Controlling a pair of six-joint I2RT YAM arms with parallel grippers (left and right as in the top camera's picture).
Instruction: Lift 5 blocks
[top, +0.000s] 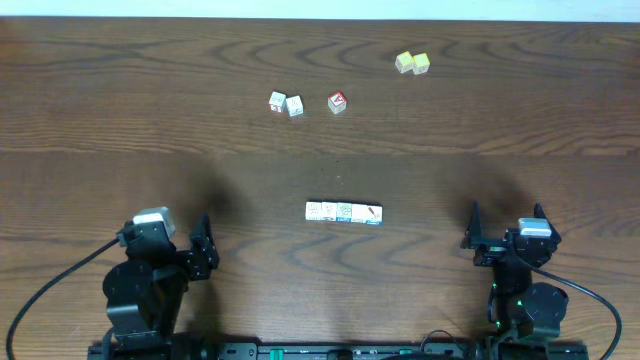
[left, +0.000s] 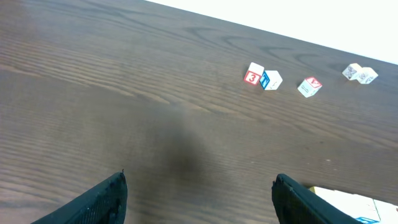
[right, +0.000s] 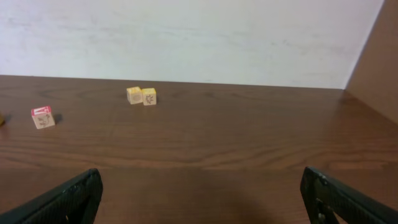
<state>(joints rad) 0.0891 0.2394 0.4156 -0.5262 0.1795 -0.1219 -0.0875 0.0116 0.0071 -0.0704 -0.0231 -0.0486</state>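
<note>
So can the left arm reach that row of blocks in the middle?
Probably yes. The left gripper is open, and the row of blocks lies off to its right, with nothing standing on the table between them.

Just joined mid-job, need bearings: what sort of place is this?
Likely an indoor lab test bench: a wood-grain table, a plain white wall behind it, and a row of alphabet blocks laid out on it.

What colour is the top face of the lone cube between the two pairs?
The lone cube has a red top with a white mark, clearest overhead.
</note>
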